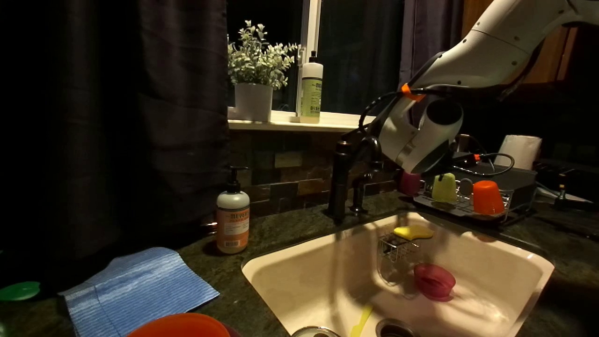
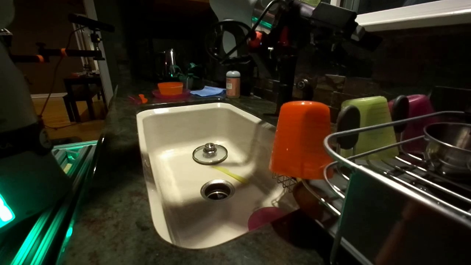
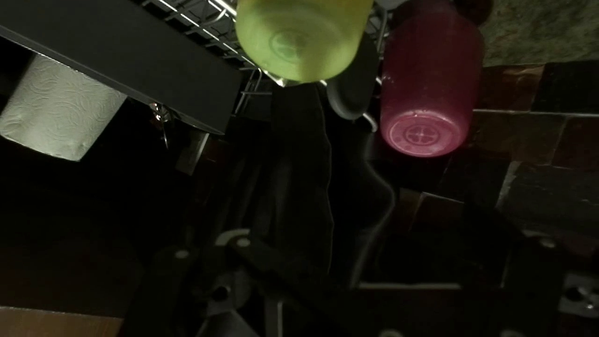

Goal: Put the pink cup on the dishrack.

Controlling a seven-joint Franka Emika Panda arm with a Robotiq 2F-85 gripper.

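Near dark tiles [image 3: 512, 135], the upturned pink cup [image 3: 428, 79] looks deep magenta.

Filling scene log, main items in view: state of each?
Black two-finger gripper: open
Dark metal-barred dishrack: loaded
Pink plastic cup: upside down on dishrack
Green plastic cup: upside down on dishrack
Orange plastic cup: upside down on dishrack
Round steel pot: uncovered
Rectangular cream sink: drain uncovered
Round glass lid: knob up in sink
Pink round dish: in sink, facing unclear
Blue ribbed cloth: laid out
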